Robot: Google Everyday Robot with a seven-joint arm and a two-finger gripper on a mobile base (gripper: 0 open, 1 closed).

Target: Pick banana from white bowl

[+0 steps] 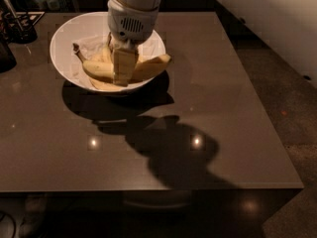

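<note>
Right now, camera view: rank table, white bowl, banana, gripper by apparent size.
1. table
2. white bowl
3. banana and gripper, held together above the bowl: similar, gripper nearer the camera, so unranked.

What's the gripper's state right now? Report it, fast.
Gripper: closed on the banana, raised above the white bowl.

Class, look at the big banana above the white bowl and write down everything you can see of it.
The banana is long, curved and pale yellow, with a thin dark stem pointing up-left and a brownish blunt end. It is held above the white bowl, with crumpled white paper and other bananas below. The end effector hangs from above across its middle, hiding that part.
</note>
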